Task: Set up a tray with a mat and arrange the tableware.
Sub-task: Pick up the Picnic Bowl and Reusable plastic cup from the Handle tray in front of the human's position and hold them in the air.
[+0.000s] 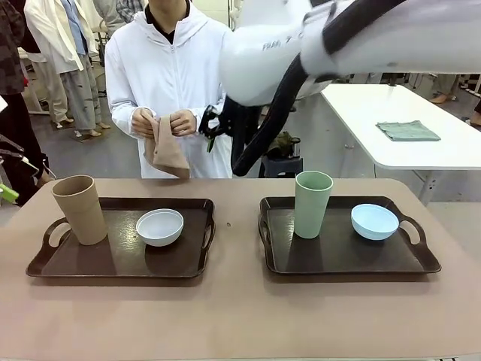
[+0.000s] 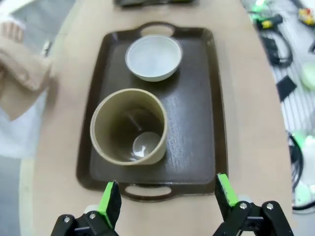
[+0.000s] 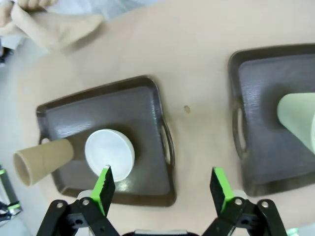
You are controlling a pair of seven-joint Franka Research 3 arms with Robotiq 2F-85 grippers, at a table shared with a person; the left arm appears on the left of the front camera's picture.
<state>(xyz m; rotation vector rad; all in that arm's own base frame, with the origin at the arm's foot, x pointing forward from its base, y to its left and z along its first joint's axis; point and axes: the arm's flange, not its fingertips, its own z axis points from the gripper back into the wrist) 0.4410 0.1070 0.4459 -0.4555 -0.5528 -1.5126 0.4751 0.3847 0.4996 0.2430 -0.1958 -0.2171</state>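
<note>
Tan counter (image 1: 240, 323) fills the near ground and carries two dark trays side by side. From its wrist camera, the robot's left hand (image 2: 167, 191) hangs above the handle at the cup end of the left tray (image 2: 197, 123). Its green-padded fingers are spread wide, gripping nothing and touching nothing. The robot's right hand (image 3: 161, 176) is equally wide open and empty, poised high over the right edge of that tray, toward the gap between the trays.

On the left tray, the tan cup (image 1: 80, 209) stands upright at the left end. The white bowl (image 1: 159, 226) sits to the right of the cup, apart from it. Across a strip of bare counter to the right of the left tray lies the right tray (image 1: 338, 259). It holds the pale green cup (image 1: 312, 204), upright at its left end, and the light blue bowl (image 1: 373, 221) toward its right end.

Beyond the left tray, at the far side of the counter, a person in a white coat holds a folded tan mat (image 1: 167, 154) in the person's hands (image 1: 143, 122), off the counter.
</note>
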